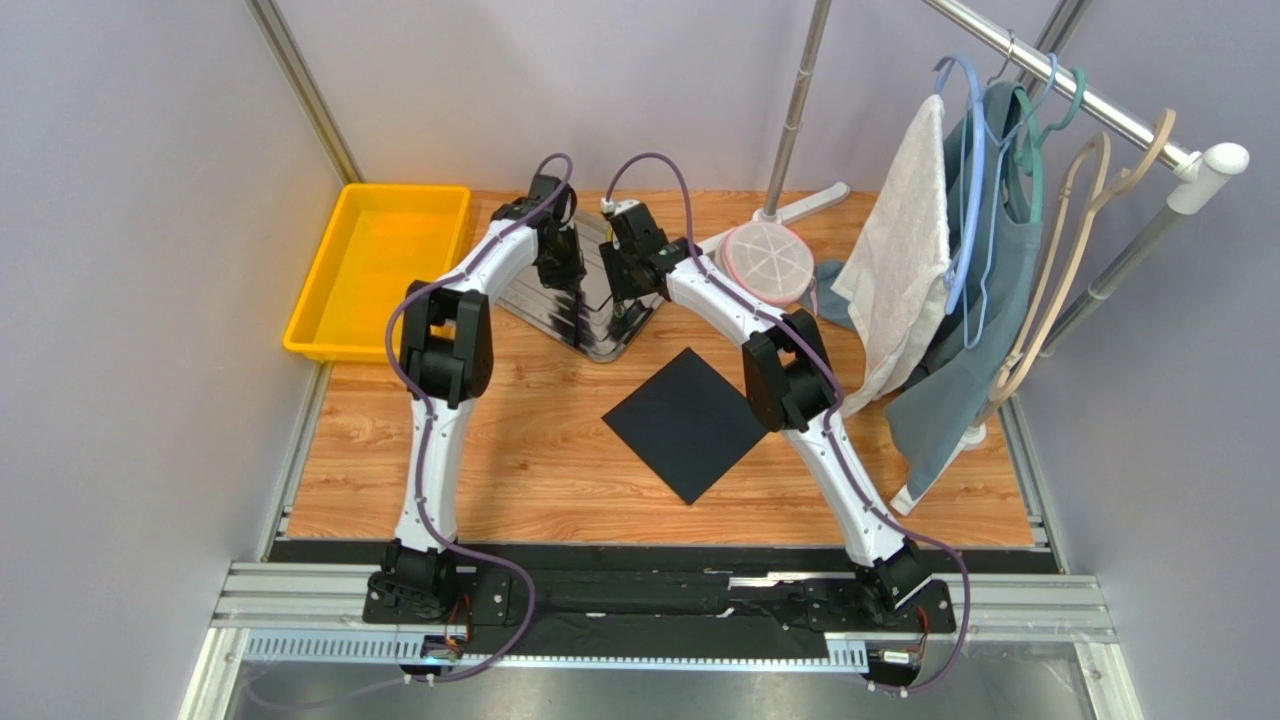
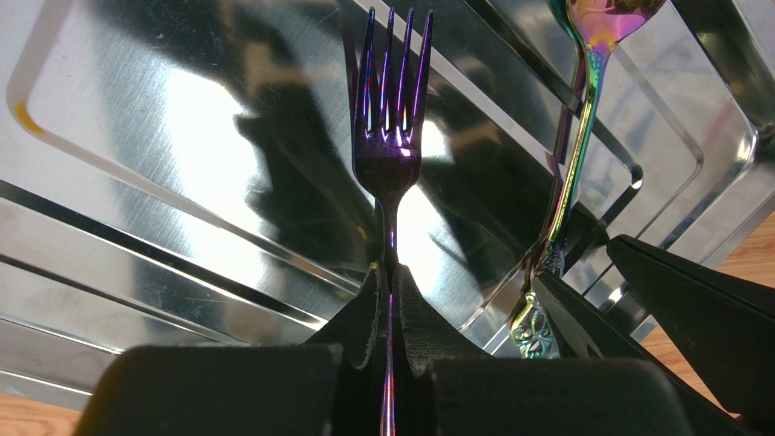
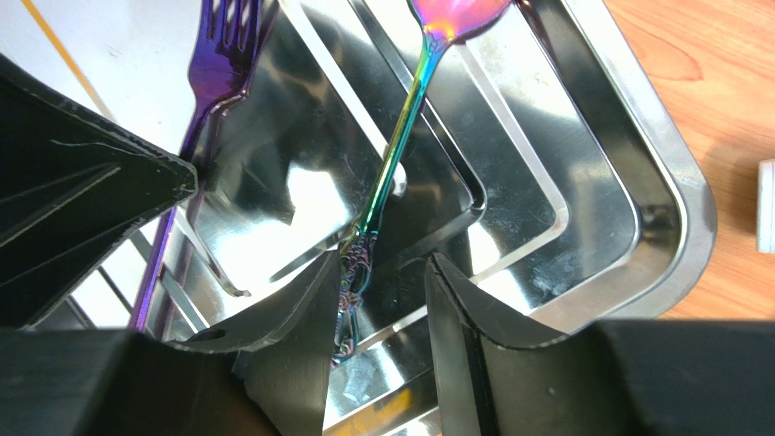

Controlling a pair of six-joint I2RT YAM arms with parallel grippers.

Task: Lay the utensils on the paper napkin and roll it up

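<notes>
Left gripper (image 2: pixel 389 272): pinched tight on the thin handle of the purple fork (image 2: pixel 389 136), both black fingers (image 2: pixel 368 309) pressed flat against it at bottom centre of the left wrist view. Fork running straight up the frame from that grip, tines toward the top edge, over the shiny floor of the metal tray (image 2: pixel 136 182).

Right gripper (image 3: pixel 382 262): parted to a middling width, straddling the ornate end of the spoon (image 3: pixel 409 127) at lower centre of the right wrist view. Handle end lying close against the left-hand finger, with a clear gap to the right-hand one; not clamped. Spoon slanting up and to the right across the tray, greenish handle leading to an iridescent pink bowl cut off by the top edge. Fork to its left in that view, tines at upper left.

In the top view, both wrists bent down over the tray at upper centre of the wooden table (image 1: pixel 511 465). Black paper napkin (image 1: pixel 687 423) lying flat and unrolled, turned diamond-wise, below the tray near frame centre, well apart from both utensils. Yellow bin (image 1: pixel 376 270) at upper left.
</notes>
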